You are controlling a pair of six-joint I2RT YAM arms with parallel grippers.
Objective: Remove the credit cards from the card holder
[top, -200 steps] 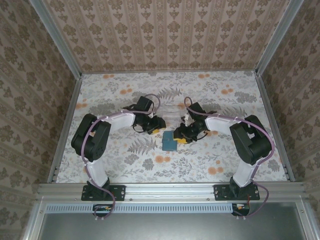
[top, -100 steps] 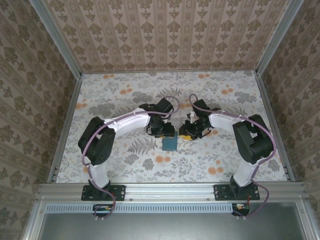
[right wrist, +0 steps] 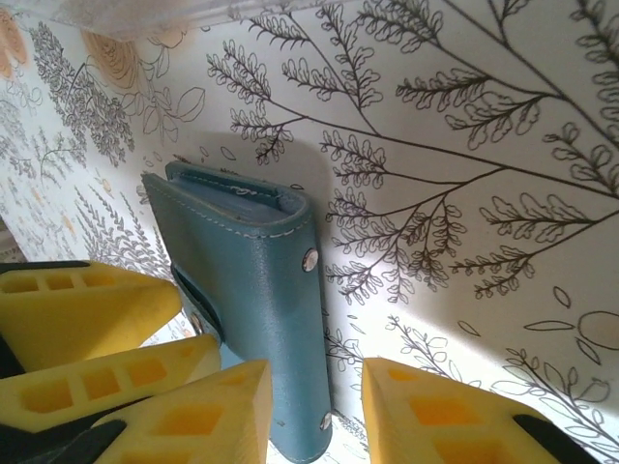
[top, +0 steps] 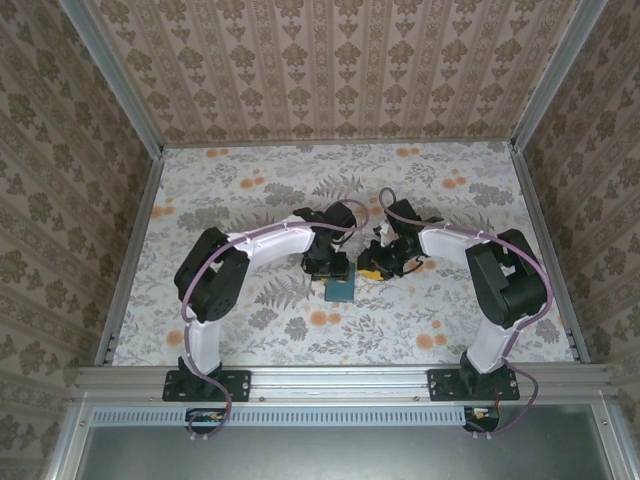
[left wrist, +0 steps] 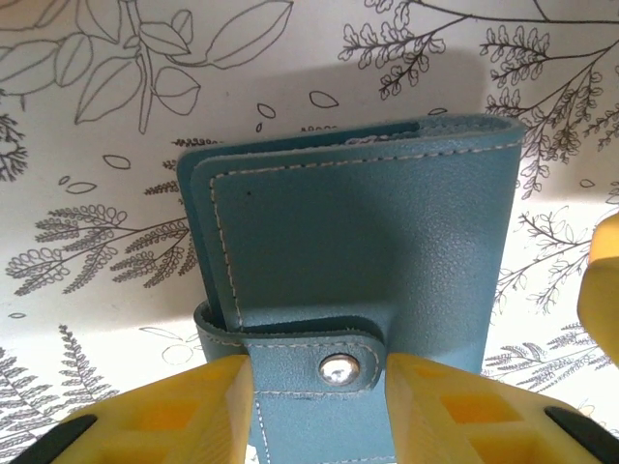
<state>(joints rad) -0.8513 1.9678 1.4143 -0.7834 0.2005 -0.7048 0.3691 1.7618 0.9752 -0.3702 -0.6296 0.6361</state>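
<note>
The wallet (top: 338, 290) lies closed on the flowered worktop (top: 250, 190), near the middle and a little toward the arms' bases. Both hands are at its far end, the left hand (top: 328, 268) just over its far left corner and the right hand (top: 372, 270) just beside its far right corner.

In the left wrist view, the wallet (left wrist: 358, 222) lies flat. Its cover is shut and a strap (left wrist: 290, 340) crosses the end nearest the camera, fastened by a metal stud (left wrist: 338, 369). The left hand (left wrist: 317, 387) is partly open. Its two yellow fingers (left wrist: 164, 416) sit over that end of the wallet, one on each side of the stud, and the strap fills the gap between them. Whether they press on the wallet or only rest over it cannot be told. At the right edge of this view a bit of the right hand's yellow finger (left wrist: 602, 280) shows, apart from the wallet.

In the right wrist view, the right hand (right wrist: 317, 387) is open and holds nothing. The wallet (right wrist: 261, 290) runs away from it, with one corner reaching into the gap close to one finger, while bare worktop shows between the wallet and the other finger. The left hand's fingers (right wrist: 87, 309) meet the wallet's far side.
</note>
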